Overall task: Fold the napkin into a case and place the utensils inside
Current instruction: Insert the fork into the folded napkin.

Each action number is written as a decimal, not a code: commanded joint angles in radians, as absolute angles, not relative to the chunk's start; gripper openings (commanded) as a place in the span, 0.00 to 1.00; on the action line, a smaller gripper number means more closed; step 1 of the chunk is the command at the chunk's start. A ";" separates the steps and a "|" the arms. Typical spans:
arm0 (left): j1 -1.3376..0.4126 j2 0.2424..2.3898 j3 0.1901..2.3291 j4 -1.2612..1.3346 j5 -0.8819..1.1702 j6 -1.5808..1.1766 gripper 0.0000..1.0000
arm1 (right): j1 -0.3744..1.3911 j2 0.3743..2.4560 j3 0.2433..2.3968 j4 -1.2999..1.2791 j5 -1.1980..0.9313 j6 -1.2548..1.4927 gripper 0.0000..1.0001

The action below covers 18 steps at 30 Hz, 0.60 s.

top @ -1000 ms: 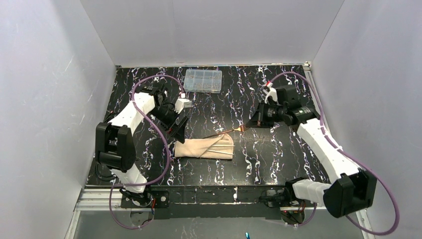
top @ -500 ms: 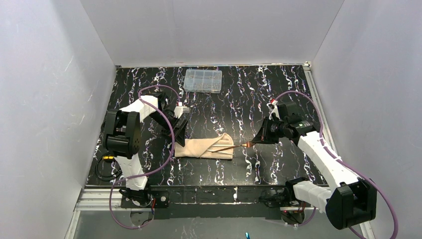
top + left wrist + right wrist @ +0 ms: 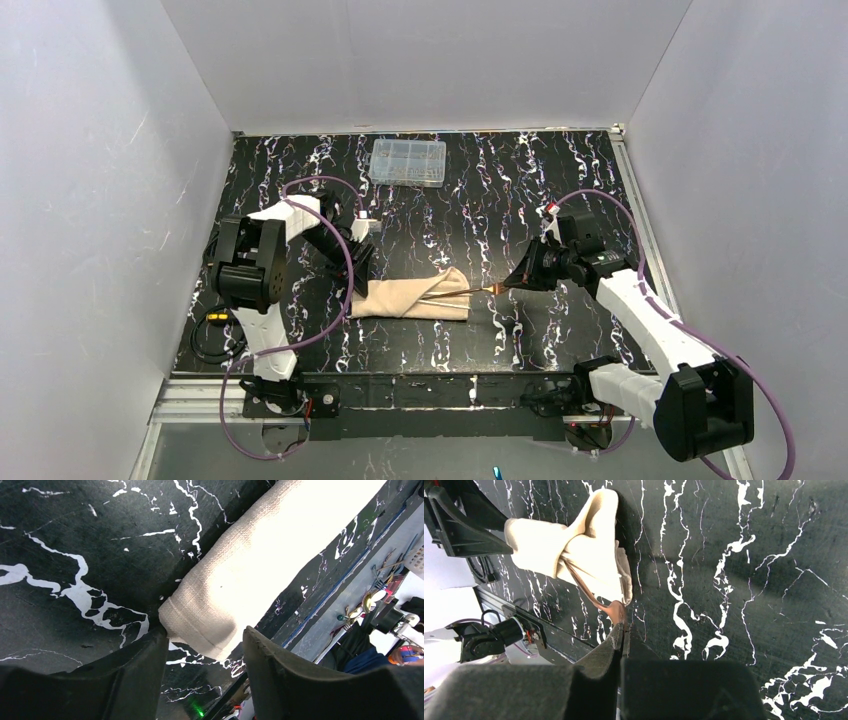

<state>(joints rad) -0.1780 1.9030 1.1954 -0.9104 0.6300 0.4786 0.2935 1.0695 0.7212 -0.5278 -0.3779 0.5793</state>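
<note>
Beige cloth, folded into a narrow case [image 3: 408,300], lies just below the middle of the top view on the black marbled table [image 3: 560,180]. Its right end gapes, and a copper utensil [image 3: 468,291] runs into that mouth, its outer end pinched between the closed fingers of the right gripper [image 3: 622,634]. The left gripper [image 3: 205,639] sits at the case's left end, jaws apart, one finger on each side of the folded corner. A clear plastic box [image 3: 408,162] stands at upper centre; its contents are too small to make out.
</note>
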 commanded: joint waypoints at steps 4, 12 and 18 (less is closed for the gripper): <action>-0.176 1.931 1.196 -0.914 0.623 0.482 0.51 | 0.281 1.052 0.697 -0.443 -0.430 0.609 0.01; -0.176 1.936 1.193 -0.914 0.618 0.483 0.49 | 0.280 1.056 0.638 -0.382 -0.459 0.642 0.01; -0.175 1.935 1.191 -0.914 0.623 0.480 0.48 | 0.281 1.042 0.579 -0.295 -0.454 0.713 0.01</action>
